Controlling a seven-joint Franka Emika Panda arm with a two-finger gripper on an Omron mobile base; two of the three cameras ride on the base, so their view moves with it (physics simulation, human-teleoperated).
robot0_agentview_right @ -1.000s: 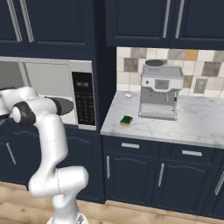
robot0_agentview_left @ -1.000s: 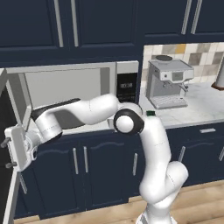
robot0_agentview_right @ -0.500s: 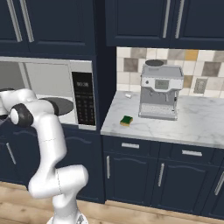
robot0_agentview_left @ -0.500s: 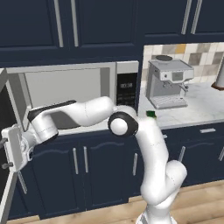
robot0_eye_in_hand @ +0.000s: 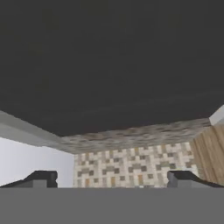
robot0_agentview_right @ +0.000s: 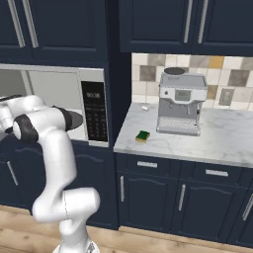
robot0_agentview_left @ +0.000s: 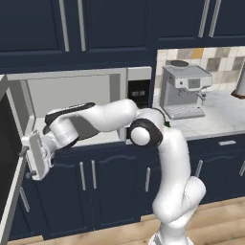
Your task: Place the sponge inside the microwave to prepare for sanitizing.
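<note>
The sponge (robot0_agentview_right: 143, 136), green on top and yellow below, lies on the marble counter (robot0_agentview_right: 222, 143) just right of the microwave (robot0_agentview_right: 64, 89). The microwave's light grey inside (robot0_agentview_left: 72, 91) is exposed, and its dark glass door (robot0_agentview_left: 9, 182) is swung out to the left. My arm reaches left across the microwave's front. My gripper (robot0_agentview_left: 25, 163) hangs beside the door's inner face, far left of the sponge. In the hand view the gripper (robot0_eye_in_hand: 112, 179) is open, nothing sits between its fingertips (robot0_eye_in_hand: 41, 178), and the dark door glass lies close ahead.
A grey espresso machine (robot0_agentview_right: 180, 104) stands on the counter behind the sponge, against the tiled wall. The black keypad panel (robot0_agentview_right: 96, 111) borders the microwave's right side. Dark blue cabinets run above and below, over a wooden floor (robot0_agentview_right: 148, 242).
My hand dipped down and left toward the door, then drew back right and slightly up. The jaws have stayed open. The sponge has not moved.
</note>
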